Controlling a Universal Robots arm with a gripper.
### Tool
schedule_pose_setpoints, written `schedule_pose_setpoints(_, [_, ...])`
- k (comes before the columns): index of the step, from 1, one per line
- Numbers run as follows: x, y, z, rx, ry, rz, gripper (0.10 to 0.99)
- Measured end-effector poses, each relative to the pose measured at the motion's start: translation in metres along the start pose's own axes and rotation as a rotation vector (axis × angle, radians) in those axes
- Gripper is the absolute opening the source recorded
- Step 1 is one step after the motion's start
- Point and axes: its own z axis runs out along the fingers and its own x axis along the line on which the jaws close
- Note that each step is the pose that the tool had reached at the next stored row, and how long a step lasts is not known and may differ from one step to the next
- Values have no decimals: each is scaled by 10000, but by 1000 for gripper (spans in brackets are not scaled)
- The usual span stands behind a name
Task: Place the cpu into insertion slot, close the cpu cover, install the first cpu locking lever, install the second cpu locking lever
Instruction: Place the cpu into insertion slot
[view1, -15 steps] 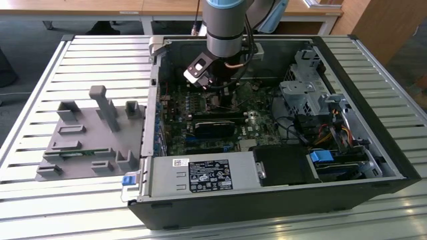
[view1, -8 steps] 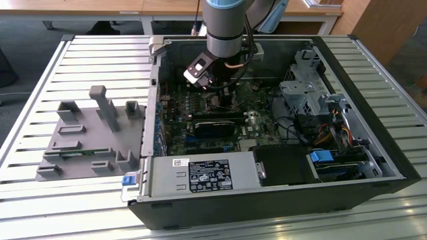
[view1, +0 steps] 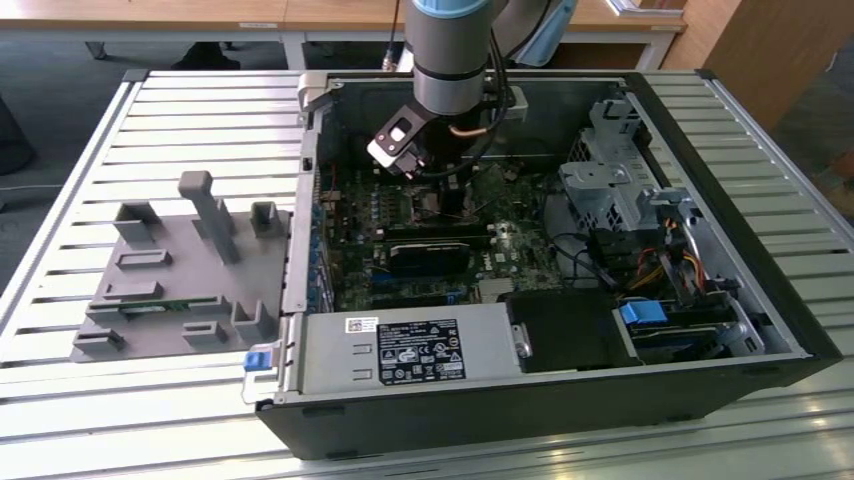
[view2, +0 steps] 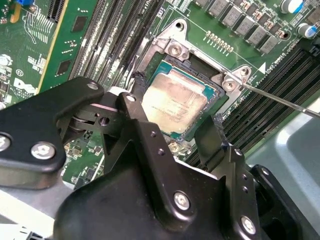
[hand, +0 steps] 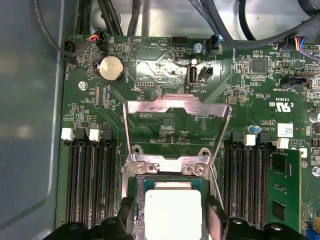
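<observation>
The cpu (view2: 175, 107), a tan-silver square chip, lies level in the insertion slot (view2: 196, 63) in the middle of the green motherboard (view1: 350, 240). My gripper (view2: 177, 100) hangs directly over it, with a black finger standing clear of each of two opposite edges of the chip. In the first wrist view the cpu (hand: 172, 210) sits between the same two fingers (hand: 128, 216). The cpu cover (hand: 176, 106), a thin grey metal frame, is swung open and stands tilted up off the board beyond the slot. A thin locking lever (view2: 282, 101) sticks out past the slot's corner.
The open black computer case (view1: 747, 300) walls in the board. Long black memory slots (hand: 92, 185) flank the socket. A black card (view1: 434, 255), a power supply (view1: 407, 352) and drive cages (view1: 614, 190) crowd the case. A grey fixture block (view1: 187, 265) stands on the slatted table at the exterior view's left.
</observation>
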Motion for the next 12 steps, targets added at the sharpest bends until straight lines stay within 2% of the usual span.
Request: schedule_pose_setpoints(12, [45,0,6,1,1,0,671])
